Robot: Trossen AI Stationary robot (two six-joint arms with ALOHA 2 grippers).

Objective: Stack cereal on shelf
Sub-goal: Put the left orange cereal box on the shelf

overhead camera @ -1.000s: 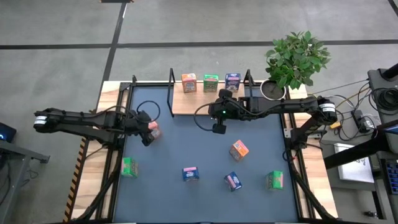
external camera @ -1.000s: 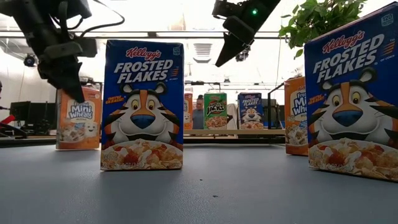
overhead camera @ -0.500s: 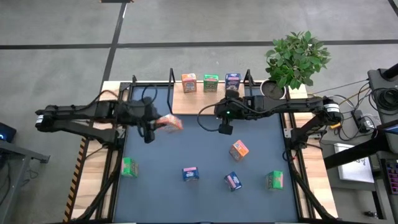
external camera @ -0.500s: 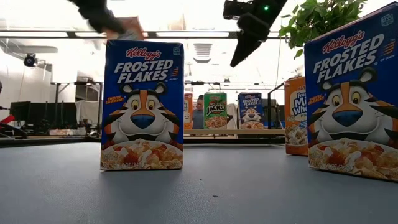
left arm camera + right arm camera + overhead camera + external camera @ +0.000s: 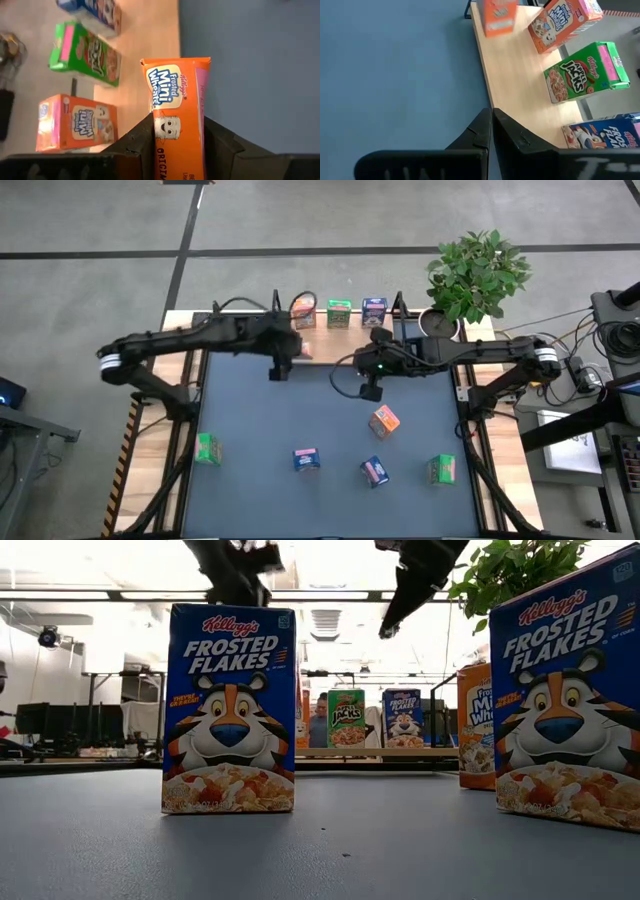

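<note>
My left gripper (image 5: 290, 355) is shut on an orange Mini Wheats cereal box (image 5: 177, 100) and carries it in the air by the left front of the shelf (image 5: 330, 342). The shelf is a light-wood board with black posts. An orange box (image 5: 303, 311), a green box (image 5: 339, 312) and a blue box (image 5: 374, 310) stand upright on their bases in a row along its far edge. My right gripper (image 5: 370, 390) hangs shut and empty above the table just in front of the shelf. Several more cereal boxes stand on the blue-grey table. My left gripper pinches the orange box between its two fingers (image 5: 137, 145), one on each narrow side. The pink side (image 5: 200, 131) lies against one finger. The fingers slant down from the table's left. The box's top end sticks out past the fingertips, and the box is clear of table and shelf.
On the table stand a green box (image 5: 207, 448), a blue box (image 5: 306, 459), another blue box (image 5: 374, 470), a green box (image 5: 441, 469) and an orange box (image 5: 384, 420). A potted plant (image 5: 475, 275) stands at the far right corner. Bare board shows in front of the shelf's row (image 5: 520, 85).
My left gripper has risen from the table's left side and swung toward the far edge and the shelf. It rolled on the way and took the orange box with it, clear of the table. My right gripper has drifted a little toward the table's right.
</note>
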